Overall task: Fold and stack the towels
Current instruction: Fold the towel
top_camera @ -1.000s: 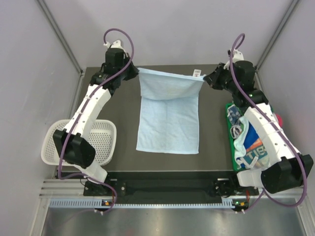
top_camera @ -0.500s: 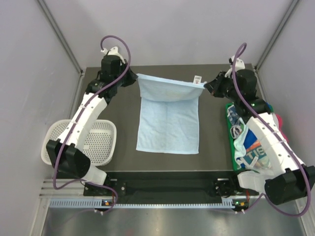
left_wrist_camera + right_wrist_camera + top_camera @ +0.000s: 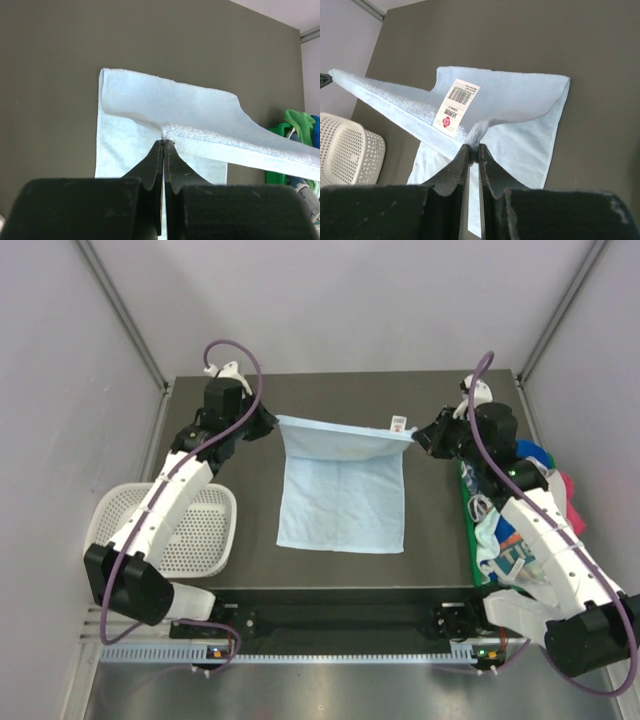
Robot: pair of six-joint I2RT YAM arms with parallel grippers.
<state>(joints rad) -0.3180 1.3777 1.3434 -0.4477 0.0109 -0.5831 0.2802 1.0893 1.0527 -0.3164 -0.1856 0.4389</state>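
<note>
Two corners pinched, one pale blue towel (image 3: 342, 502) half raised.

Nearest the arms, its front half lies flat on the table (image 3: 440, 570), between the basket (image 3: 232, 530) on the left and the tray (image 3: 464, 475) heaped with other towels (image 3: 505, 532) on the right. Farther back, its rear edge hangs lifted and sagging between the left gripper (image 3: 163, 142) and right gripper (image 3: 473, 146), each clamped tight on a corner, with the label (image 3: 456, 104) by the right one. It looks light, soft and limp. The hemmed corners seem the surest hold, and the slack middle will likely droop unless both move together.
</note>
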